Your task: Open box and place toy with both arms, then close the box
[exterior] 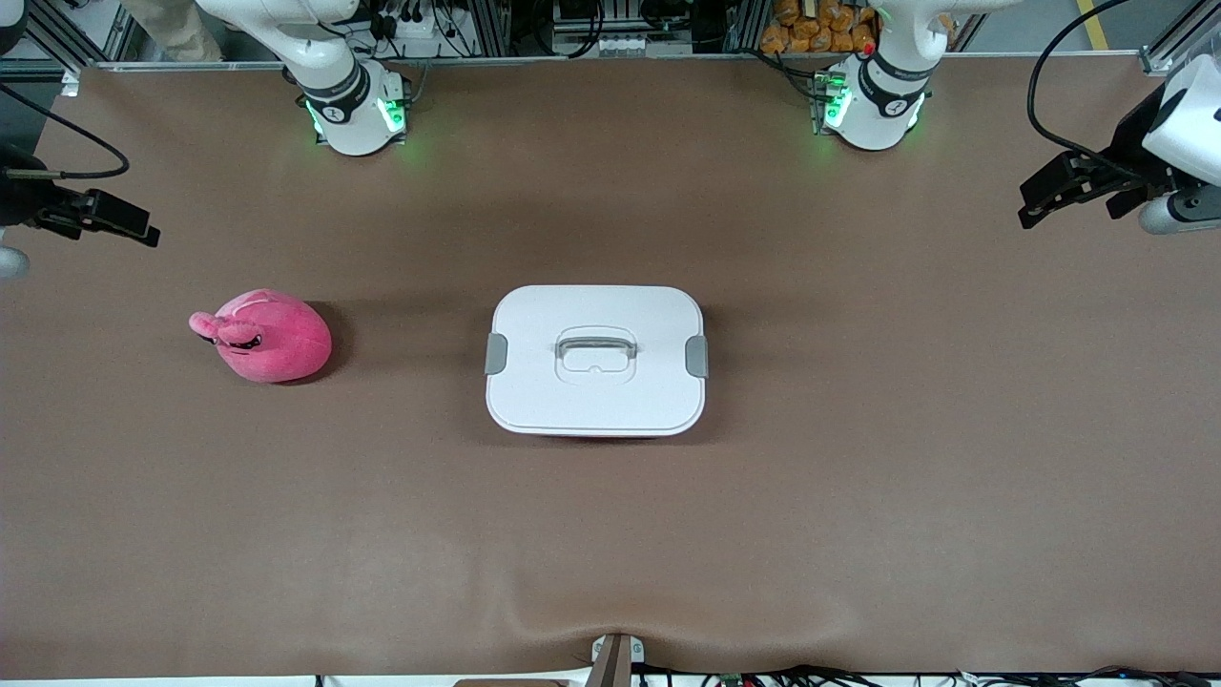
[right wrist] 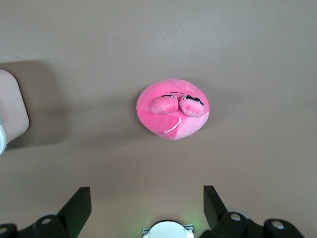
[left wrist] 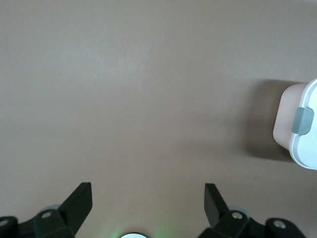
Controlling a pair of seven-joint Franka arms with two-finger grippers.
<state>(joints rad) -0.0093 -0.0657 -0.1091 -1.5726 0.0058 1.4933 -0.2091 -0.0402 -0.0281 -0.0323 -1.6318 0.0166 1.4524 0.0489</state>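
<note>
- Two grippers up, empty: left gripper (left wrist: pixel 148 198) and right gripper (right wrist: pixel 147 201), fingers spread wide.
- Box (exterior: pixel 596 361) mid-table, lid clipped on.
- Toy (exterior: pixel 267 335) at box's 9 o'clock, well apart.

Front camera high, facing robots; wrist cameras look down, sharing box (exterior: pixel 596 361).

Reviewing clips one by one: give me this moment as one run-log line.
box: lid on, clips down | toy: on table, toward right arm's end | left tool: open, over bare table | right tool: open, above toy
</note>
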